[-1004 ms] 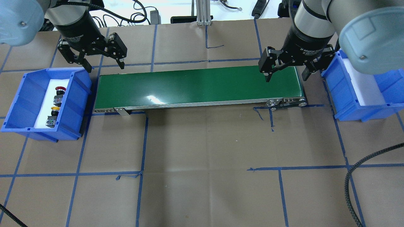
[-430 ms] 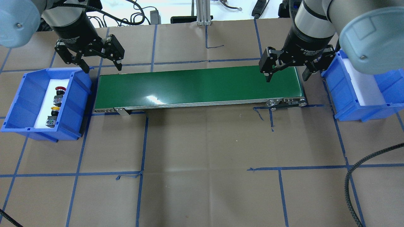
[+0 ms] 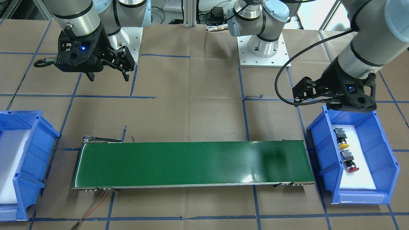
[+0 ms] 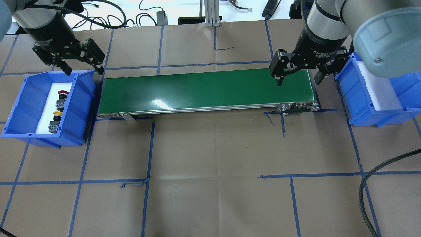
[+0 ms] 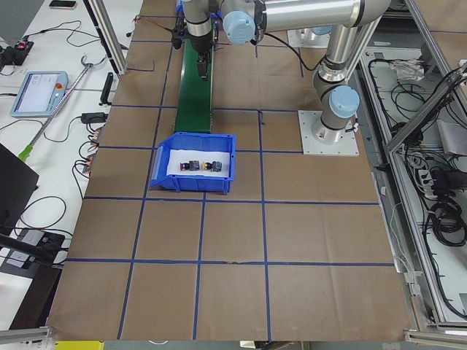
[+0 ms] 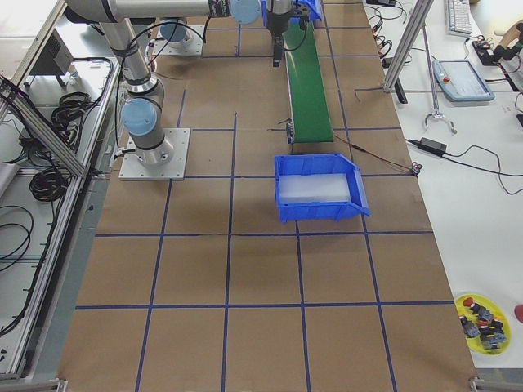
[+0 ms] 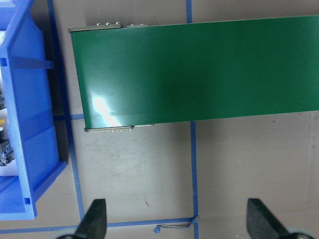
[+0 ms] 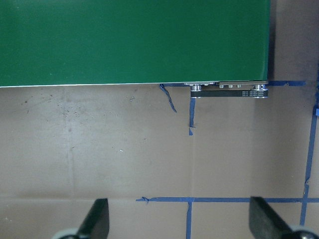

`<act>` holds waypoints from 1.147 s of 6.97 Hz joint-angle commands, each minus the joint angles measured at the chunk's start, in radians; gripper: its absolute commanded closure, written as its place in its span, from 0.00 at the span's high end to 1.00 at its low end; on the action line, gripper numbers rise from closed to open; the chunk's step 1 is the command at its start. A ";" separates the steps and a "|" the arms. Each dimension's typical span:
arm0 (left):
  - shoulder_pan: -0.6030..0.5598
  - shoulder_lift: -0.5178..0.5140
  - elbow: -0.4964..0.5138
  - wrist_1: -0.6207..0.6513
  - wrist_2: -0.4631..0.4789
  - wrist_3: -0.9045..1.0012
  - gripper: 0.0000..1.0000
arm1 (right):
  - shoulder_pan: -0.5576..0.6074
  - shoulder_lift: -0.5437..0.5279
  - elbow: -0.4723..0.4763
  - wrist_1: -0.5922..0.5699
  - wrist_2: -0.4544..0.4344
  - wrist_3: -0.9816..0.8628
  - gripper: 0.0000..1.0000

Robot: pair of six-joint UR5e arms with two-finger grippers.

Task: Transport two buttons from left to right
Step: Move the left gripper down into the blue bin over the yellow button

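Note:
The red-capped button (image 4: 61, 93) and the yellow-capped button (image 4: 56, 115) lie on white foam inside the left blue bin (image 4: 19, 108). In the front-facing view the red one (image 3: 352, 169) and the yellow one (image 3: 343, 145) show in the same bin (image 3: 319, 153). My left gripper (image 4: 85, 70) is open and empty, in the air over the bin's far right corner, beyond the buttons. In its wrist view the left gripper (image 7: 179, 219) shows spread fingers. My right gripper (image 4: 298, 81) is open and empty above the right end of the green conveyor belt (image 4: 207, 89).
The right blue bin (image 4: 361, 108) holds only a white foam pad. A black braided cable (image 4: 371, 184) curls in at the front right. Blue tape lines cross the brown table cover. A yellow dish (image 6: 482, 318) with several spare buttons sits far off the table.
My left gripper has moved left, from above the belt's left end to over the left bin's far corner, still open. The right arm has not moved.

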 commanded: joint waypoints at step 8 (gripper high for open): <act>0.380 -0.077 -0.310 0.491 -0.001 0.347 1.00 | 0.000 0.007 -0.002 -0.001 0.002 0.006 1.00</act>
